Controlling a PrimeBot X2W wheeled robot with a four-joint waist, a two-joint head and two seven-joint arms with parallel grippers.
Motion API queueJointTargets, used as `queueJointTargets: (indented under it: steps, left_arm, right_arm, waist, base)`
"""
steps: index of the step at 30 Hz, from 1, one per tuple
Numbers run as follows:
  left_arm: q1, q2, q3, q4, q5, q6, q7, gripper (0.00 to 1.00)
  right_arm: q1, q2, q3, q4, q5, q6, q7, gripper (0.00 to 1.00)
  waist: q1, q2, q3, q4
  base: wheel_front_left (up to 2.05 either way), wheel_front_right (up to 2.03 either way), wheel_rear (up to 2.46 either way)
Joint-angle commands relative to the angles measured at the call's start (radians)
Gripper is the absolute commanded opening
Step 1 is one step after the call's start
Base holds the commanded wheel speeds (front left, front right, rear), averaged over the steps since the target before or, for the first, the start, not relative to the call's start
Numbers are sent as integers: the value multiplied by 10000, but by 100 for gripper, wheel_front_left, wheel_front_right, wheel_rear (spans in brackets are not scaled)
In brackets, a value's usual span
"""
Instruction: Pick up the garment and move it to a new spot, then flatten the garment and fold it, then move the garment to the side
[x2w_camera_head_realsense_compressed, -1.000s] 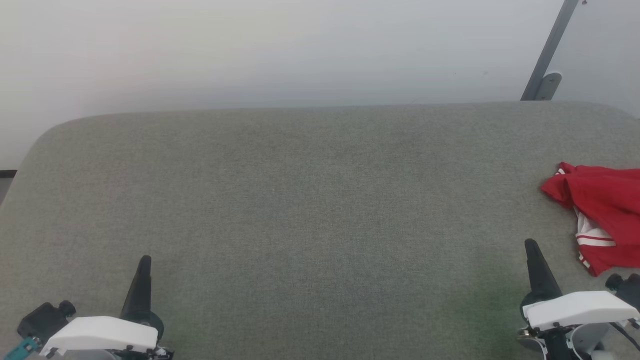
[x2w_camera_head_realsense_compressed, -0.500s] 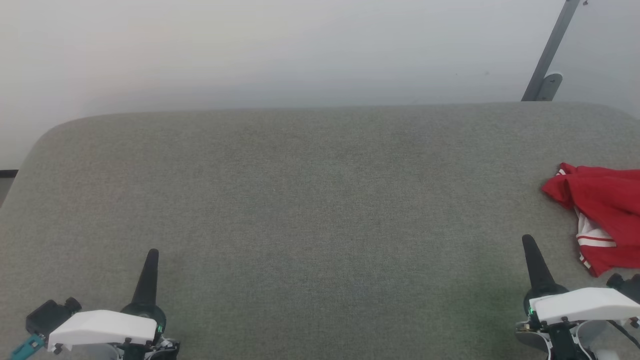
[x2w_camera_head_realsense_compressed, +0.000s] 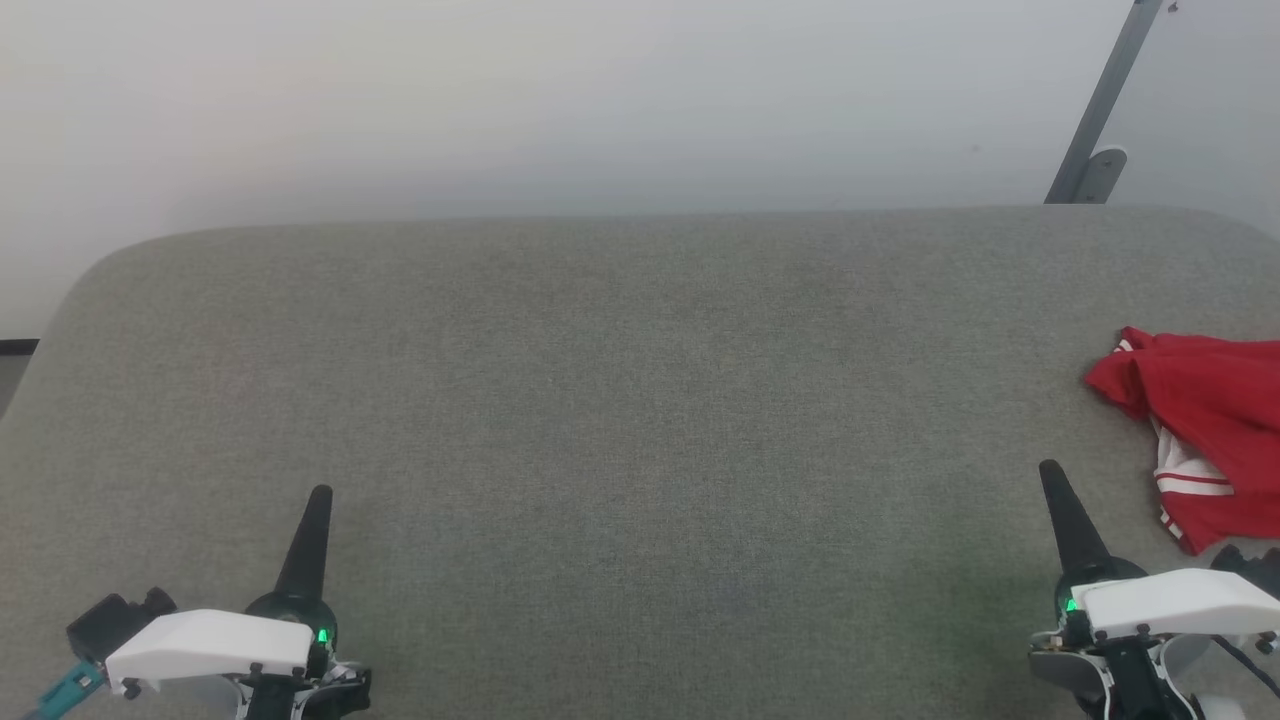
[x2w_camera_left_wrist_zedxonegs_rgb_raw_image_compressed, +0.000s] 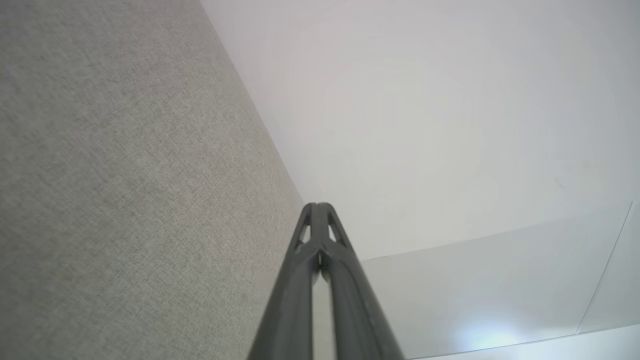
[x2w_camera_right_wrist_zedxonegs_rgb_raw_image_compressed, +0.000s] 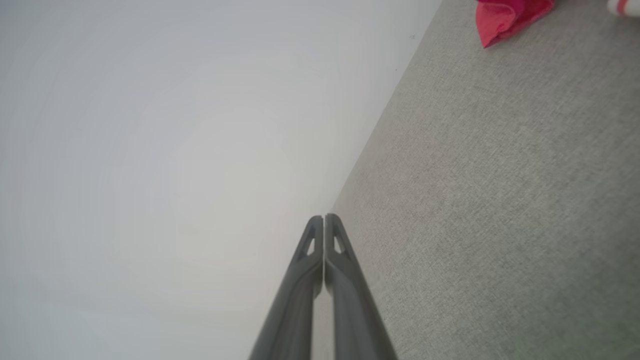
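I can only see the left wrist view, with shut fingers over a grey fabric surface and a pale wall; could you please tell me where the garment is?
Observer: In the head view the garment lies crumpled at the far right of the grey padded surface, cut off by the picture's edge.
Operator: Thank you. Is the right gripper anywhere near it?
Observer: It sits nearer the robot and to the left of the garment, apart from it, jaws shut and empty.
Operator: Does the right wrist view catch the garment too?
Observer: Yes, a red corner of it shows at that view's top right, well ahead of the shut fingers.
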Motion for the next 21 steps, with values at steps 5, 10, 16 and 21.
queueJointTargets:
  steps: [5, 10, 16, 21]
  left_arm:
    - [-247, -58, 63, -84, -578, -20, 186, 0]
    - [-313, -131, 64, -81, -908, -21, 293, 0]
    - [-333, -199, 67, -79, -1254, -22, 409, 0]
    - [-384, -261, 70, -75, -1546, -23, 516, 0]
  right_arm:
    - [-170, 18, 21, -128, 653, 4, 189, 0]
    - [-197, 22, 26, -141, 1096, 4, 293, 0]
    - [-217, 26, 32, -158, 1510, 4, 401, 0]
    - [-231, 29, 39, -170, 1926, 4, 501, 0]
  waist:
    - [0, -1, -5, 9]
    - [0, -1, -9, 17]
    - [0, -1, -14, 25]
    - [0, -1, -18, 32]
  base:
    - [0, 0, 0]
    - [0, 0, 0]
    - [0, 0, 0]
    - [0, 0, 0]
